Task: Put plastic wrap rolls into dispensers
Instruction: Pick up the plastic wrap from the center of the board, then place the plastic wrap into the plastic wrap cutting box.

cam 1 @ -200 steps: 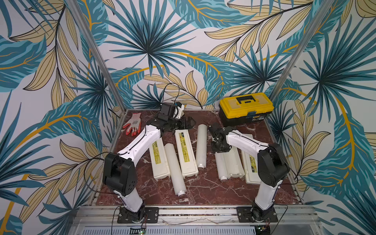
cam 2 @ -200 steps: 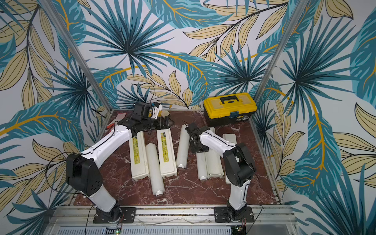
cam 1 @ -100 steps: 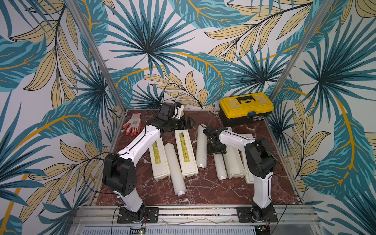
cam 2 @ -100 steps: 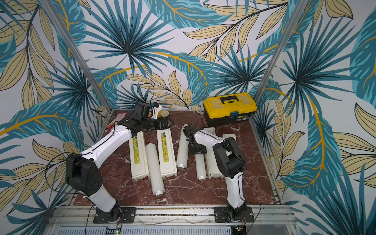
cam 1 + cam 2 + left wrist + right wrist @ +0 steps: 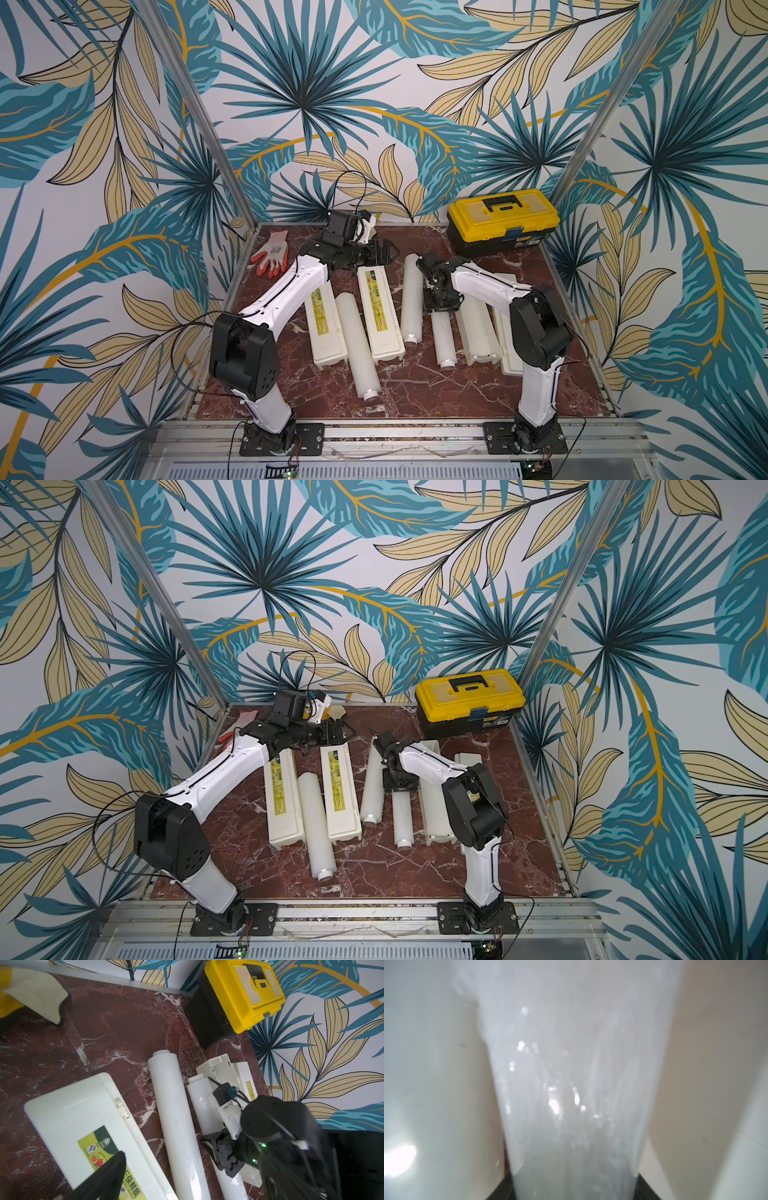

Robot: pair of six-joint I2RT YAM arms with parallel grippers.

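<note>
Behind: toolbox (image 5: 503, 220), glove (image 5: 272, 253); right gripper (image 5: 440, 301) clamps roll (image 5: 444, 340) between second roll (image 5: 411, 299) and open dispenser (image 5: 478, 332); left gripper (image 5: 384, 254) wide open, empty.

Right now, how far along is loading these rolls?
Done: nothing; three translucent-white plastic wrap rolls lie on the marble tabletop. In hand: the right arm's fingers straddle the rightmost one, beside the open cream-white dispenser box. Left: every roll; two yellow-labelled boxes are shut.

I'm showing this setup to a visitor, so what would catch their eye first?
The loud blue-and-gold leaf wallpaper on all walls, then the yellow toolbox in the far right corner. On the red marble table, white plastic wrap rolls and dispensers lie side by side.
</note>
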